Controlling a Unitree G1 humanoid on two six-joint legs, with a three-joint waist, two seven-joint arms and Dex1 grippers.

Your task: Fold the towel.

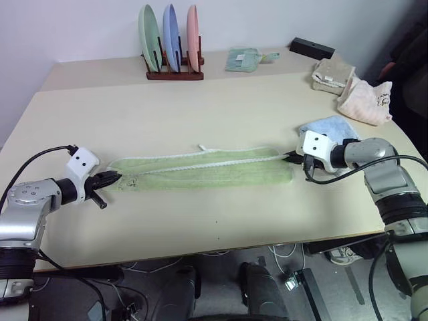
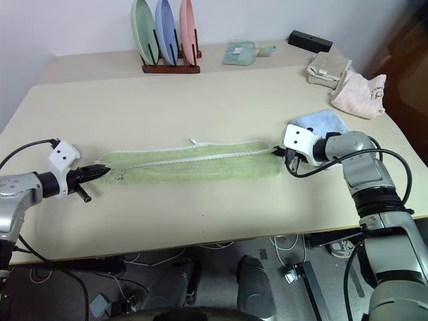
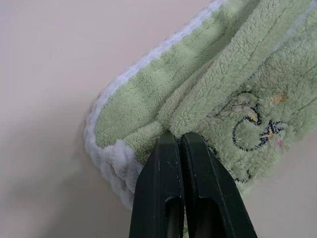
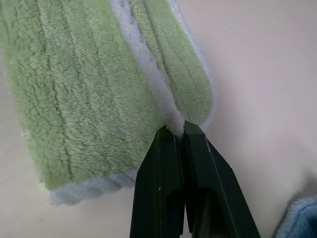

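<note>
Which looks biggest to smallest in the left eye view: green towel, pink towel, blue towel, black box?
1. green towel, stretched along the table
2. pink towel
3. blue towel, partly hidden behind the right gripper
4. black box

The pink towel and the box lie farther back, so their true sizes are unsure.

plate rack (image 1: 175, 72) — three plates, blue towel (image 1: 328, 126)

L arm reaches in from the left, left gripper (image 1: 115, 178) pinched tight on towel (image 1: 207, 168) end (fingers (image 3: 171, 188) pressed together). R arm bent at elbow, right gripper (image 1: 291, 158) clamped on opposite end, both angled slightly down.
</note>
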